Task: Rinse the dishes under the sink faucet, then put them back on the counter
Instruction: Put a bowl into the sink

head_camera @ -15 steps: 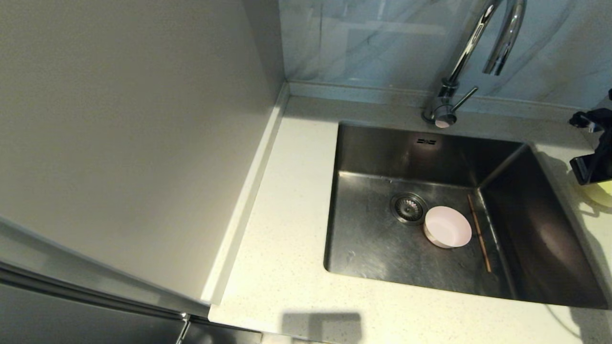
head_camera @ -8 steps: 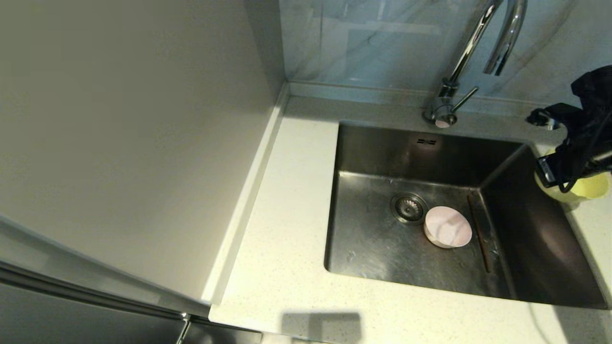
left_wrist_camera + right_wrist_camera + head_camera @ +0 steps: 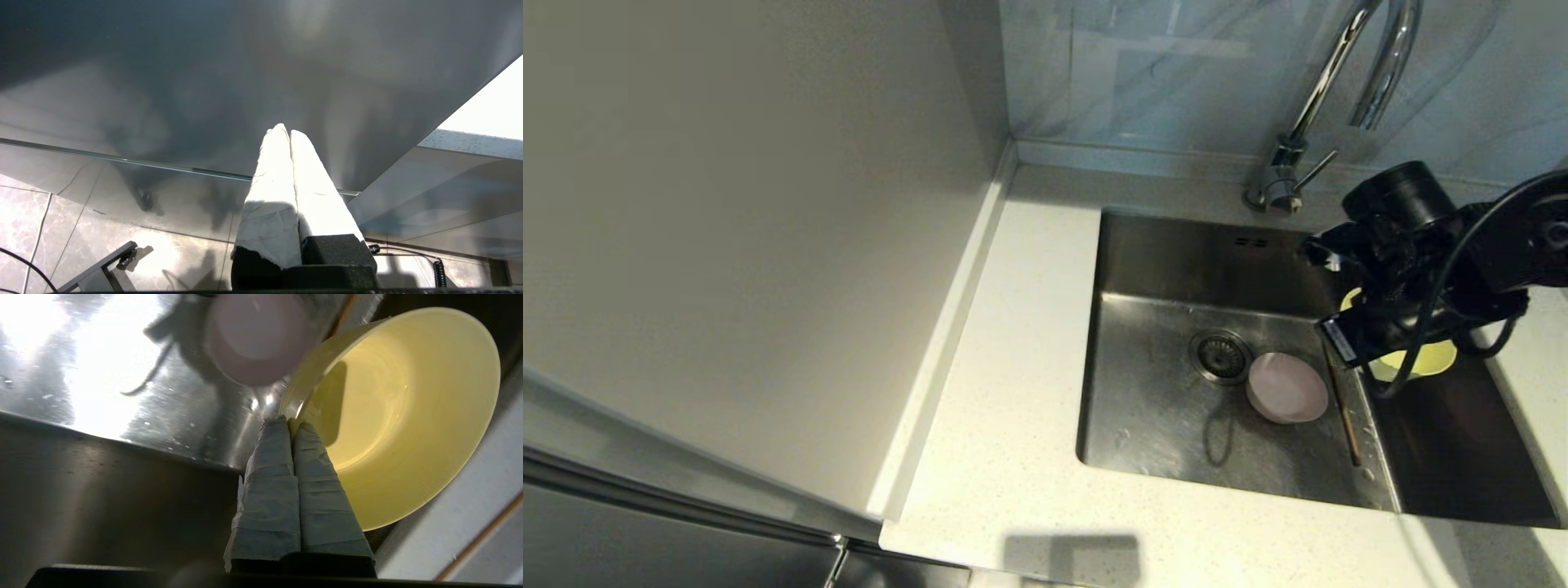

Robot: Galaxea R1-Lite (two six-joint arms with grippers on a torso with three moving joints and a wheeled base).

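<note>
I am holding my right gripper [image 3: 291, 424] over the right half of the sink [image 3: 1176, 253], at about 3 o'clock from the drain [image 3: 1221, 356]. Its taped fingers [image 3: 269, 465] are pressed together and pinching the rim of the yellow bowl [image 3: 408, 416], one finger inside the rim and one outside. The bowl is hanging tilted in my grip, its open side turned toward my wrist camera, clear of the sink floor.

The pink bowl [image 3: 1287, 387] is sitting on the sink floor just beside the drain, at 4 o'clock from it. A chopstick [image 3: 1342, 403] is lying along the floor at the pink bowl's 3 o'clock side, close to the sink's inner fold. I cannot tell whether a second one is lying with it.

The faucet [image 3: 1327, 90] is standing at the sink's 12 o'clock edge, its spout curving over the basin; my held bowl is at about 5 o'clock from its base. The tabletop [image 3: 1021, 392] is wrapping round the sink.

My left gripper [image 3: 289, 132] is parked low, away from the sink, with its fingers closed on nothing.
</note>
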